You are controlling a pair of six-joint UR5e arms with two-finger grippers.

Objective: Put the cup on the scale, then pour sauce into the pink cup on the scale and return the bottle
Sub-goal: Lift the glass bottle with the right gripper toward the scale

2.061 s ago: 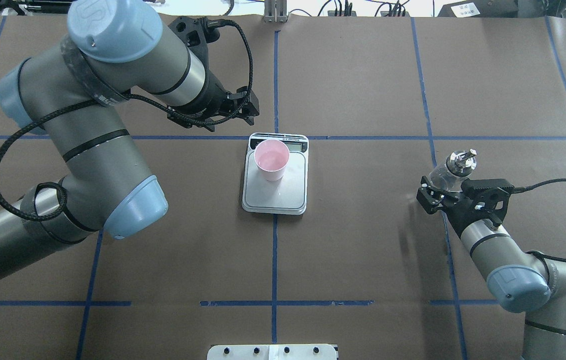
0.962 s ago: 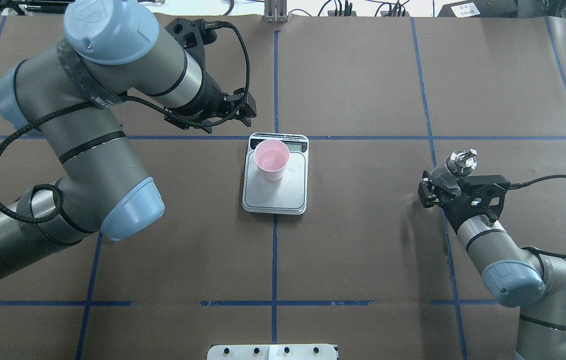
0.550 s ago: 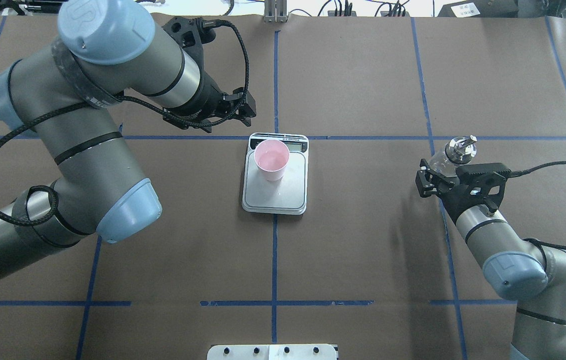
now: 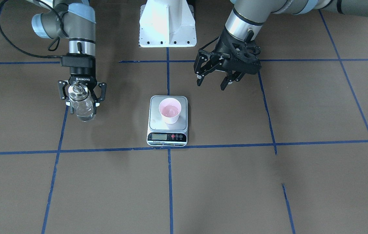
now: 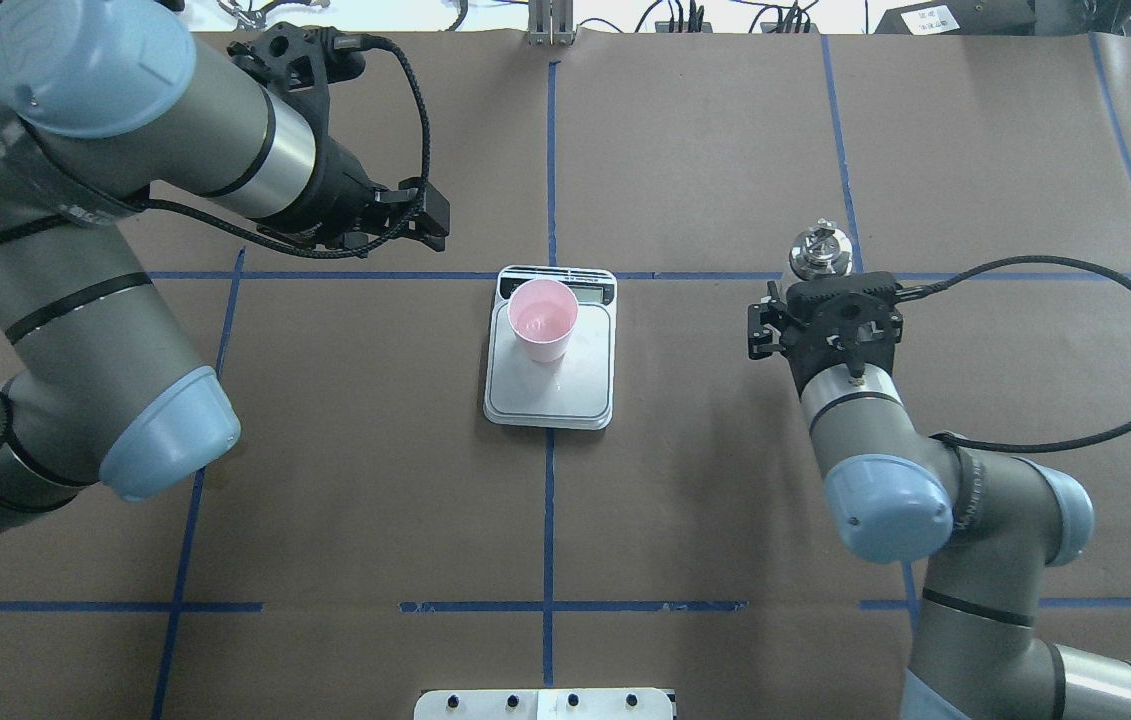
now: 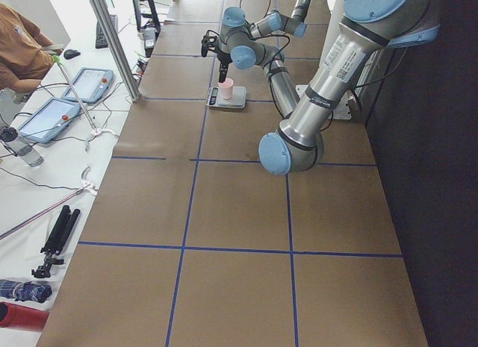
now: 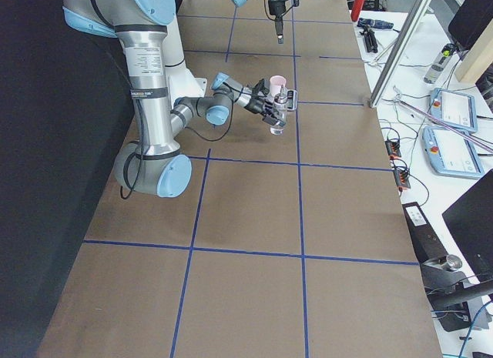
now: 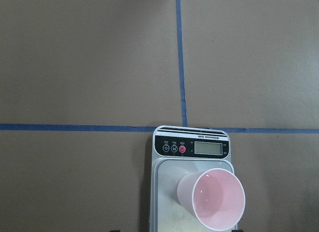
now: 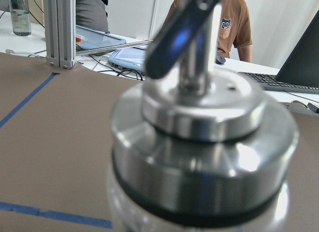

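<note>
- Front-facing view: the right gripper (image 4: pixel 83 103) is clamped on the bottle (image 4: pixel 84 112), a small clear glass cylinder with its cap nearest the wrist. The pink cup (image 4: pixel 170 110) stands on the scale (image 4: pixel 154 118), well apart from this gripper and toward the robot's left of it. So the first step looks done, and the one in hand is carrying the bottle over to pour.
- Same view: the left gripper (image 4: pixel 210 85) hangs spread wide and empty. The cup is near it, a little ahead and toward the robot's right.
- Overhead view: the silver pourer pokes out ahead of the right gripper's fingers. The next move probably calls for travel toward the robot's left until the spout is over the cup's open mouth, then a slow tilt. The cup looks thin and light, so a nudge could tip it.
- Exterior left view: the scale and cup are small and far off, and the grip cannot be judged.
- Exterior right view: the near arm holds the bottle just short of the cup.
- Left wrist view: below the camera are a matte tapered cup, a brushed steel platform and a glossy black panel with an LCD and a red button. No fingers show.
- Right wrist view: a blurred polished metal cap above a black collar fills the frame.
</note>
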